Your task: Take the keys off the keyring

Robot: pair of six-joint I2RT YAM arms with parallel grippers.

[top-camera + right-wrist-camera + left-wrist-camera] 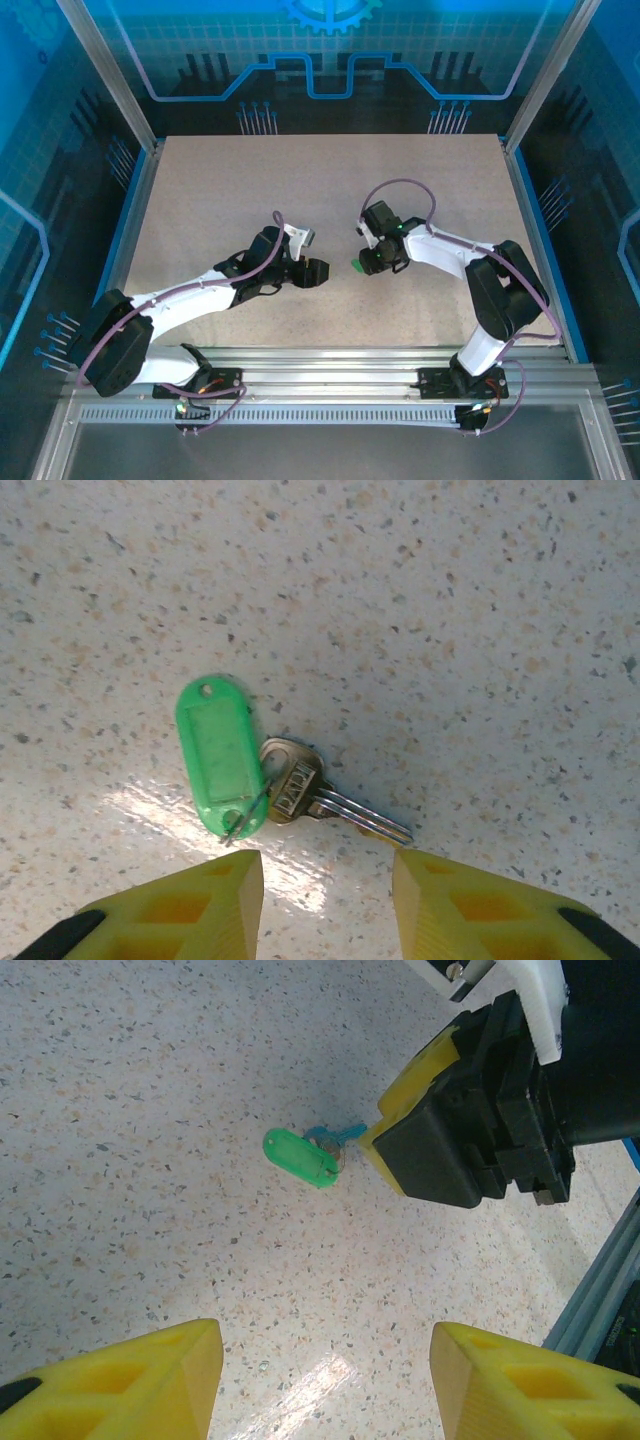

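1. The left gripper [325, 1365] is nearest in its own wrist view; its yellow fingers are spread wide, with nothing between them.
2. Just past it, the green tag [300, 1157] lies flat on the table [120, 1110]; the key [300, 790] touches it, joined by a thin keyring [252, 802].
3. Farther on, the right gripper [328, 880] sits low beside the key; its fingers are apart and hold nothing.
4. The key is flat and thin; fingers could slide over it or push it away; grabbing only the tag would not free it.
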